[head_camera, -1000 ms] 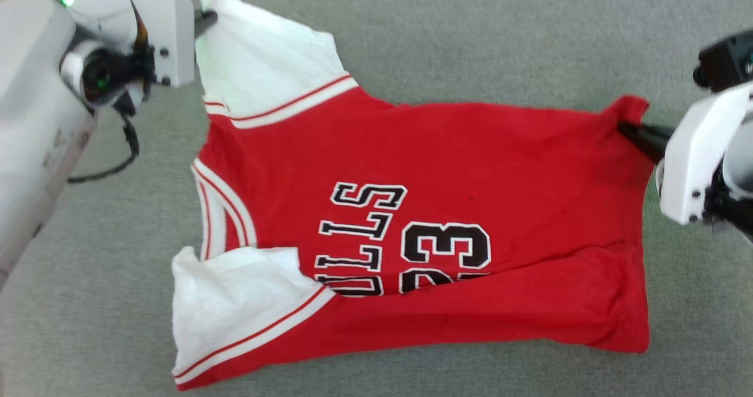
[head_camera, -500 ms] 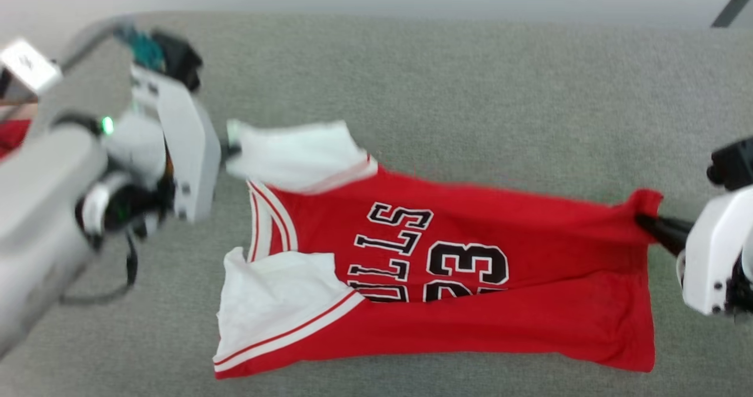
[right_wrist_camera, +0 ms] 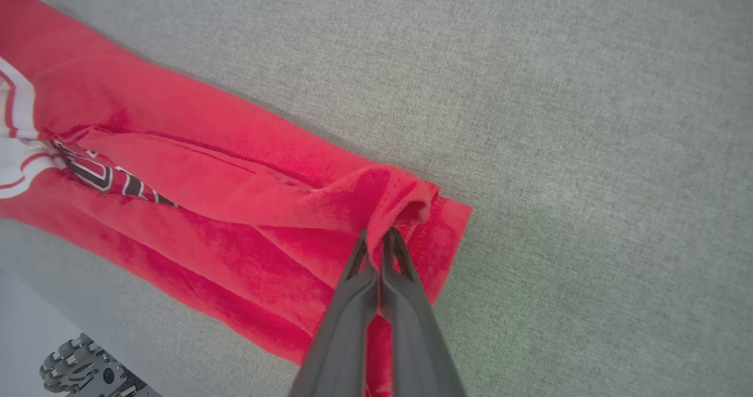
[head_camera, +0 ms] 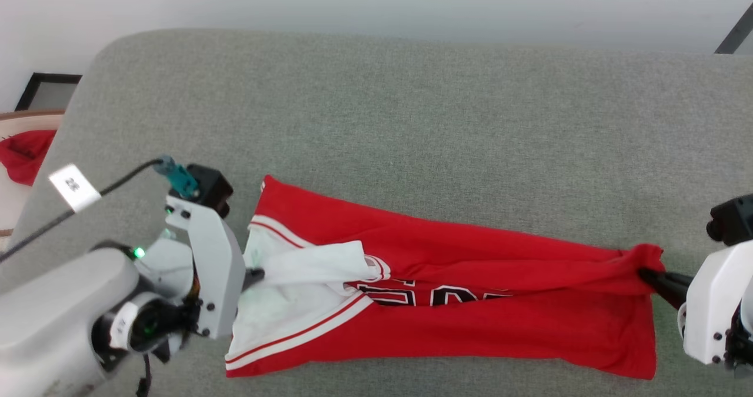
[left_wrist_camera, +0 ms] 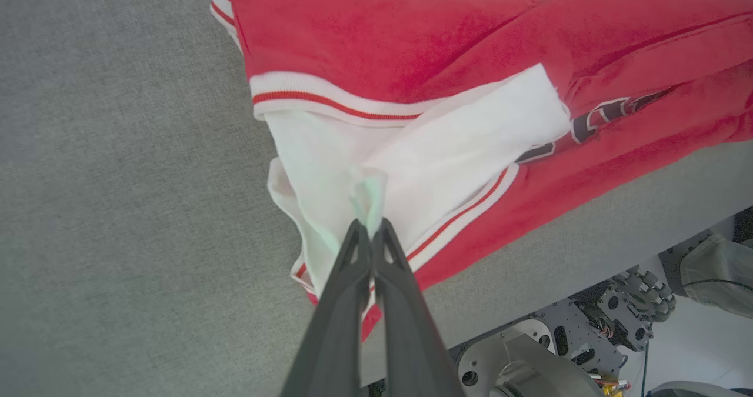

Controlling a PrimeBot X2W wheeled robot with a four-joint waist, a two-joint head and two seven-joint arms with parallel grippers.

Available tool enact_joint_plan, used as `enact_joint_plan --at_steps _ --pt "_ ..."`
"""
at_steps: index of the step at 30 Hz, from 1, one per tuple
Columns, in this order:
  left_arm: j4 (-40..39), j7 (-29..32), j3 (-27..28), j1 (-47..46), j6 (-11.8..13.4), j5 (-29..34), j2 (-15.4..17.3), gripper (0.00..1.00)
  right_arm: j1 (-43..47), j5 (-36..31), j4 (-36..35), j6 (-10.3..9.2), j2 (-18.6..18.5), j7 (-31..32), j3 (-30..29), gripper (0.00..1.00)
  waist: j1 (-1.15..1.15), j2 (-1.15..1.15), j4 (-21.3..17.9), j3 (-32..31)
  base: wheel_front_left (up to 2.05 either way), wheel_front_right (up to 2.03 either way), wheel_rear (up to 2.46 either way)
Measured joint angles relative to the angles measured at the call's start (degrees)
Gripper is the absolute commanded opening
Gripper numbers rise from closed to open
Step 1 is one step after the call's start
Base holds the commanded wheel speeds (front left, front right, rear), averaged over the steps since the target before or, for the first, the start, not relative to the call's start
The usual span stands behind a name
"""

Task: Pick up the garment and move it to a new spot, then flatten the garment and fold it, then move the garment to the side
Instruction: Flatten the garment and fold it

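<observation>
Grey cushion [head_camera: 412, 120] underlies all: left gripper [left_wrist_camera: 369, 226] clamps the white sleeve [left_wrist_camera: 459, 132], right gripper [right_wrist_camera: 379, 238] clamps the hem corner [right_wrist_camera: 406, 203]; between them the garment [head_camera: 470, 326] stretches lengthwise along the cushion's near edge, far half doubled toward the robot.

Head overhead looking down, wrists close (sharing the garment [head_camera: 470, 256])

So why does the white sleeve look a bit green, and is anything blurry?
Head view: a small green light glows on the left arm, likely tinting the bright red T-shirt's white sleeve; picture sharp. Left wrist view: same green cast where the left gripper pinches cloth.
</observation>
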Motion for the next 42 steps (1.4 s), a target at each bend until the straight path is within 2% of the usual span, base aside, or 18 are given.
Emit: enact_joint_plan --at_steps 6,7,8,10,11,12,13,15,17,18,20,21,23,25,28,31,36,42 --pt "-0.4 1.5 -0.9 1.9 1.0 -1.0 -0.6 0.00 0.9 -0.4 1.5 0.00 0.4 -0.8 0.5 0.00 0.00 0.00 -0.3 -0.8 0.00 0.00 0.00" --pt "-0.3 1.5 -1.1 2.0 1.0 -0.7 -0.7 0.19 0.9 -0.4 1.7 0.00 0.6 -1.0 0.6 0.00 0.00 0.00 -0.3 -0.9 0.00 0.00 0.00" --pt "-0.2 0.9 -1.0 2.0 0.9 -0.5 -0.7 0.36 0.9 -0.6 1.8 0.01 0.7 -1.0 0.7 0.15 0.00 0.00 -0.4 -1.1 0.00 0.00 0.00" --pt "0.1 0.2 -0.8 2.2 0.5 -0.6 -0.9 0.48 0.9 -0.7 2.2 0.01 0.9 -1.3 0.8 0.31 0.00 0.00 -0.4 -1.5 0.00 0.00 0.00" --pt "0.3 0.0 -0.8 2.5 0.3 -0.6 -1.0 0.60 0.9 -0.8 2.4 0.01 1.0 -1.1 0.8 0.44 0.00 0.00 -0.5 -1.7 0.00 0.00 0.00" --pt "0.4 -0.4 -0.8 2.8 -0.1 -0.6 -1.0 0.79 1.0 -1.0 2.5 0.00 1.2 -0.8 0.8 0.66 0.00 0.00 -0.5 -2.0 0.00 0.00 0.00" --pt "0.7 -0.6 -0.7 3.0 -0.2 -0.7 -1.0 0.79 1.0 -1.0 2.5 0.00 1.5 -0.5 0.9 1.00 0.00 0.00 -0.5 -2.2 0.00 0.00 0.00" --pt "1.0 -0.6 -0.7 3.3 -0.3 -0.8 -0.9 0.82 1.2 -1.0 2.6 0.00 1.9 -0.2 0.8 1.00 0.00 0.00 -0.6 -2.8 0.00 0.00 0.00" --pt "1.2 -0.9 -0.7 3.7 -0.3 -0.9 -0.6 0.82 1.6 -1.0 2.5 0.00 2.3 0.0 0.7 1.00 0.00 0.00 -0.6 -3.4 0.00 0.00 0.00" --pt "1.1 -1.0 -0.7 4.0 -0.3 -1.2 -0.5 0.78 1.7 -1.0 2.5 0.00 2.4 0.0 0.7 1.00 0.00 0.00 -0.7 -3.7 0.00 0.00 0.00" --pt "1.0 -1.6 -0.6 4.4 -0.5 -1.2 -0.5 0.81 1.8 -1.1 2.2 0.00 2.7 -0.3 0.3 1.00 0.00 0.00 -0.7 -4.3 0.00 0.00 0.00" --pt "0.9 -2.0 -0.6 4.6 -0.5 -1.2 -0.4 0.78 2.0 -1.1 1.9 0.00 3.0 -0.5 0.0 1.00 0.00 0.00 -0.7 -4.6 0.00 0.00 0.00" --pt "0.6 -3.1 -0.3 5.2 -0.5 -1.2 -0.2 0.80 2.4 -1.3 1.5 0.01 3.4 -1.2 -0.4 1.00 0.00 0.00 -0.7 -5.2 0.00 0.00 0.00" --pt "0.4 -3.8 -0.2 6.0 -0.4 -1.6 0.1 0.79 3.1 -1.3 1.0 0.00 3.8 -1.9 -0.8 1.00 0.00 0.00 -0.7 -5.8 0.00 0.00 0.00" --pt "-0.5 -6.0 0.3 7.5 -0.4 -2.0 0.4 1.00 4.3 -1.4 0.2 0.01 4.5 -2.8 -1.3 1.00 0.00 0.00 -0.7 -6.7 0.00 0.00 0.00" --pt "-1.4 -7.7 0.4 9.3 -0.2 -2.6 0.8 1.00 5.9 -1.4 -0.8 0.01 5.5 -3.5 -2.4 1.00 0.00 0.00 -0.7 -7.4 0.00 0.00 0.00" --pt "-2.1 -13.2 1.5 11.7 0.1 -2.1 1.4 1.00 8.1 -2.1 -2.5 0.00 7.9 -6.1 -4.8 1.00 0.00 0.00 -0.5 -8.5 0.00 0.00 0.00" --pt "-1.4 -23.9 3.4 14.2 -0.8 1.0 1.4 1.00 10.3 -4.7 -3.8 0.00 10.2 -10.7 -7.1 1.00 0.00 0.00 0.0 -9.7 0.00 0.00 0.00"
